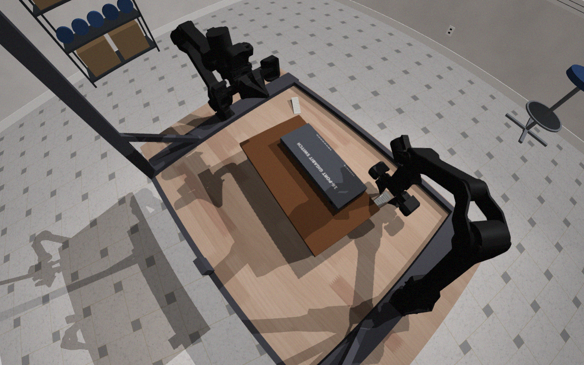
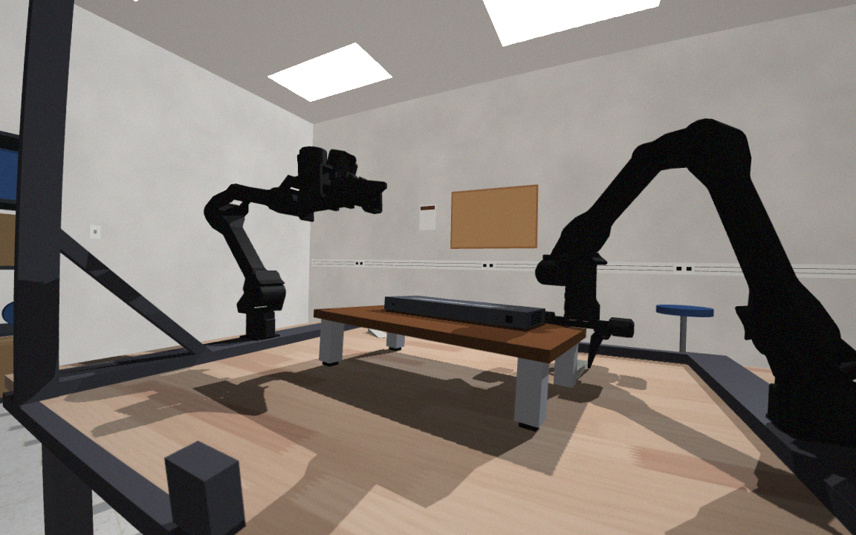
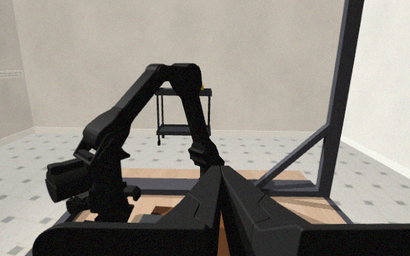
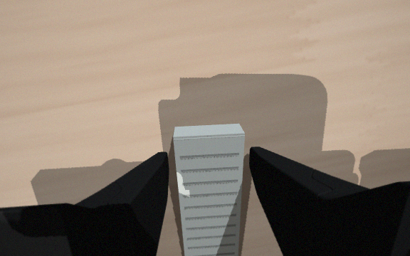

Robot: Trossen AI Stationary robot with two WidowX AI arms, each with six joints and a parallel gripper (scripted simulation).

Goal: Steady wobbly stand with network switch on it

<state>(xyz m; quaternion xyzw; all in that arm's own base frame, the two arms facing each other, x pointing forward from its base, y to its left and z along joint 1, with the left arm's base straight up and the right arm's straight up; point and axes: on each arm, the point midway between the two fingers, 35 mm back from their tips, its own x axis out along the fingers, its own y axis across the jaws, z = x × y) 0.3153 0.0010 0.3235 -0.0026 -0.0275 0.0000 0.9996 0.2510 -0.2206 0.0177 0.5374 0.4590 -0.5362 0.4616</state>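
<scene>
The brown stand has grey legs with dark feet and carries the dark network switch. A grey ridged wedge lies low at the stand's far right leg in the exterior view; whether it is under the foot is hidden. My right gripper is open around this wedge, with a narrow gap on both sides. A second wedge lies on the table beyond the stand's other end. My left gripper is shut and empty, raised away from the stand.
A dark frame runs around the wooden table, with an upright post at one corner. The stand's edge and the switch's end are close beside my right gripper.
</scene>
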